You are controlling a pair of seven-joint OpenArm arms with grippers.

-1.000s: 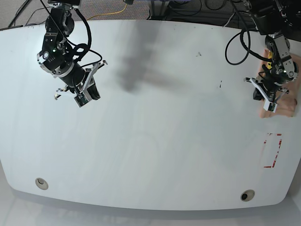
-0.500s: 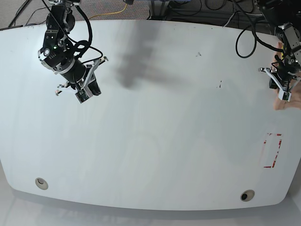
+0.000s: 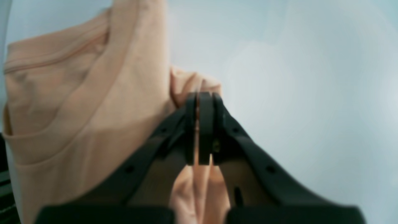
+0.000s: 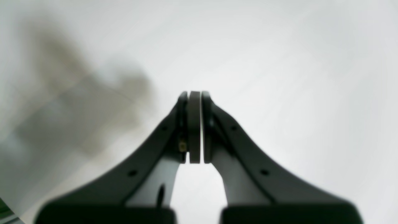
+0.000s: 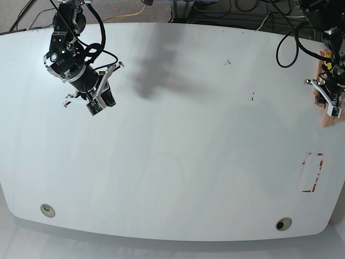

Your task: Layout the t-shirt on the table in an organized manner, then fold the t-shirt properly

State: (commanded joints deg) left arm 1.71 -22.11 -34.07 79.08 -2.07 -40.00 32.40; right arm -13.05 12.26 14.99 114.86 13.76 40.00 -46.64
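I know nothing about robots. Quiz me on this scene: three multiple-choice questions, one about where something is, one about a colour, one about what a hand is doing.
1. Where is the t-shirt?
A. in the middle of the table
B. at the table's edge by the left gripper
C. under the right gripper

2. What colour is the tape mark on the table?
A. red
B. blue
C. green

3. What is the right gripper doing?
A. clamping the shirt
B. wide open
C. closed on nothing

Answers:
1 B: the base view shows the cloth only at the side edge, beside the left gripper, whose fingers pinch a fold of it.
2 A: the rectangle outline is red.
3 C: its fingers meet over bare white tabletop.
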